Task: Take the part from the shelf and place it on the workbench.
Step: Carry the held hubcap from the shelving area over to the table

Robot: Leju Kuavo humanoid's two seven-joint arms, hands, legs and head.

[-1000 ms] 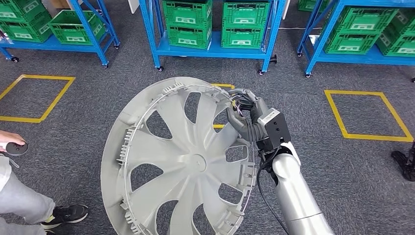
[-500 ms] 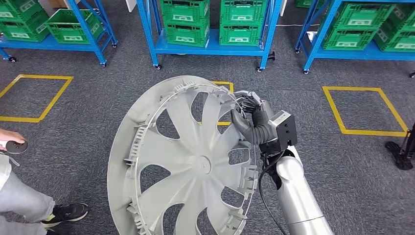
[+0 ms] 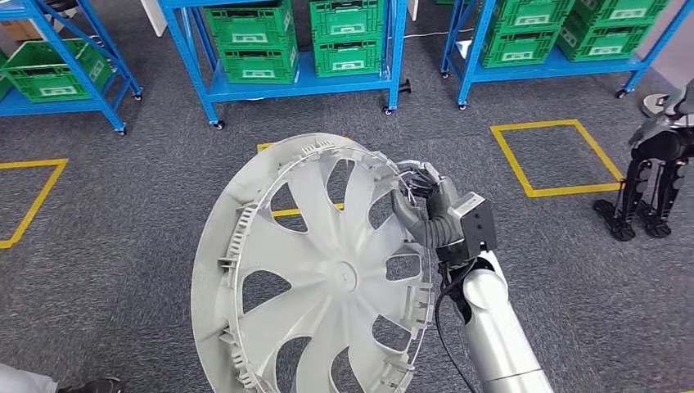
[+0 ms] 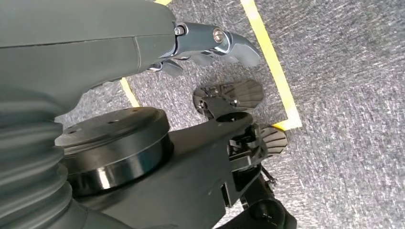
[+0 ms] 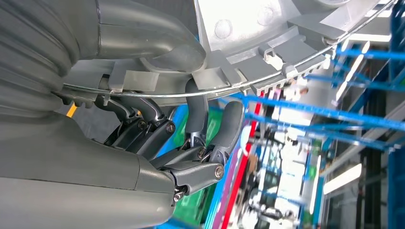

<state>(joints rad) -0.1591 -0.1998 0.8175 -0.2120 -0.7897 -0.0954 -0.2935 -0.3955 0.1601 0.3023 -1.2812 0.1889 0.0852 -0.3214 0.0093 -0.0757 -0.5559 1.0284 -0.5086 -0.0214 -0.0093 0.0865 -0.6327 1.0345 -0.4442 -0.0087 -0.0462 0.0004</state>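
The part is a large pale grey wheel cover with curved spokes and a clipped rim, held tilted in front of me above the carpet. My right hand grips its rim at the upper right, thumb on the spoked face and fingers behind. In the right wrist view the fingers hook over the wire ring of the wheel cover. My left hand hangs over the floor, its fingers loose and holding nothing.
Blue shelves with green crates stand at the back. Yellow taped squares mark the grey carpet. A dark legged machine stands at the right. A person's shoe shows at the bottom left.
The whole view has swung to the right: shelves and floor marks slid left, and the person has almost left the picture. My right hand keeps its grip on the wheel cover.
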